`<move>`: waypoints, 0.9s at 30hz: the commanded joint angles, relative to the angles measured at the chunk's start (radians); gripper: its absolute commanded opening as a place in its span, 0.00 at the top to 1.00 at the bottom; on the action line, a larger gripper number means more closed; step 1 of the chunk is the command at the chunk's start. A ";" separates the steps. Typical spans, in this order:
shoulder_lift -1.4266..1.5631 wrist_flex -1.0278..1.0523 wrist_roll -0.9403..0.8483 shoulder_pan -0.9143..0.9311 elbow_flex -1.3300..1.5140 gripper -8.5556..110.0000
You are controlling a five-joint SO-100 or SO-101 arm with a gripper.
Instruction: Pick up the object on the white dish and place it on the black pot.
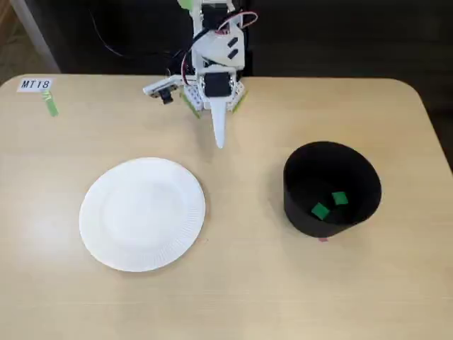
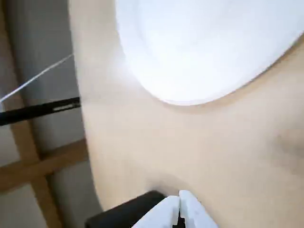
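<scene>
The white dish [image 1: 141, 214] lies flat at the front left of the table in the fixed view, and nothing rests on it. To its right stands the black pot [image 1: 291, 204], with two small green cubes [image 1: 320, 210] [image 1: 340, 198] on its floor; which one is the object I cannot tell. My gripper [image 1: 219, 140] hangs at the back middle of the table, shut and empty, apart from both dish and pot. In the wrist view the shut fingertips [image 2: 179, 209] sit at the bottom edge, the dish [image 2: 204, 47] fills the top, and the pot [image 2: 126, 214] shows as a dark shape at the bottom left.
A white label reading MT18 [image 1: 35, 84] with a green tape strip [image 1: 51, 106] sits at the back left corner. The arm's base [image 1: 216, 49] stands at the back edge. The table's edge [image 2: 83, 142] runs down the left of the wrist view.
</scene>
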 commanded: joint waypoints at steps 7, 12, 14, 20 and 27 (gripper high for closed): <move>0.138 -0.009 -0.008 0.002 0.140 0.93; 0.138 -0.009 -0.009 0.003 0.156 0.93; 0.138 -0.009 -0.011 0.003 0.156 0.93; 0.138 -0.003 -0.003 0.000 0.156 0.93; 0.138 -0.002 -0.005 -0.002 0.156 0.93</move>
